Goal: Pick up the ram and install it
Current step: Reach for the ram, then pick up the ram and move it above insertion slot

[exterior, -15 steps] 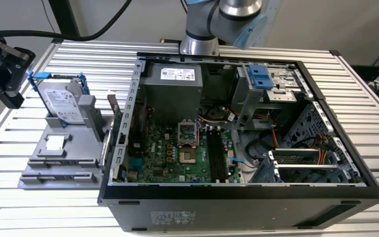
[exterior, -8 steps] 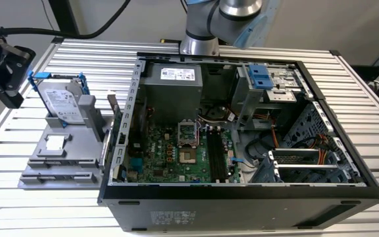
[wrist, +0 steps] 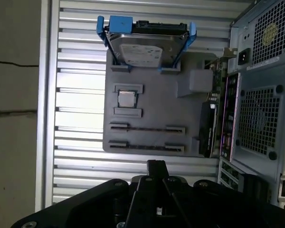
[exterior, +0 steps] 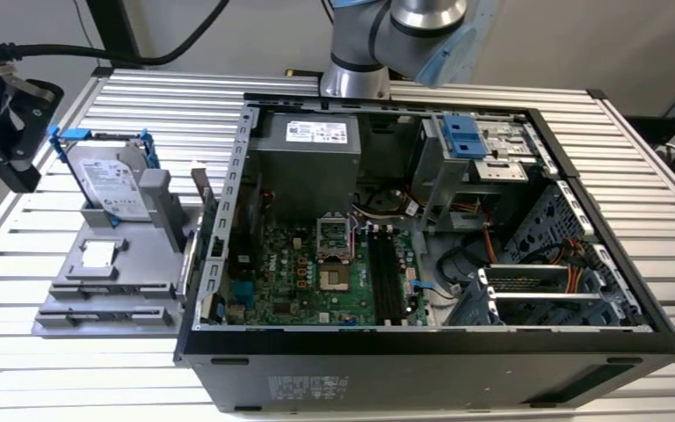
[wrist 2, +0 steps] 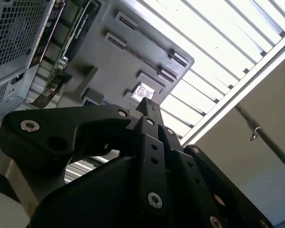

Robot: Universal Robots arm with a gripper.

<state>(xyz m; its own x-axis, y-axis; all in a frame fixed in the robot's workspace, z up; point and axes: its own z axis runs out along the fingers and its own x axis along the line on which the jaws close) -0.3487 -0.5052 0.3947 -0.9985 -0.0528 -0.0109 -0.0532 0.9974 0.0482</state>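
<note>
Black gripper [wrist: 155, 166], fingers pressed together, hangs above the slatted table [wrist: 80, 166] just off the edge of the gray tray [wrist: 154, 102].

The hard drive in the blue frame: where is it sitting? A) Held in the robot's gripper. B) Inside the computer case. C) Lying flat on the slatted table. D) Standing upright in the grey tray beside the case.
D: in the exterior view the hard drive stands on edge in a holder of the grey tray, on the exterior view's left of the computer case.
</note>
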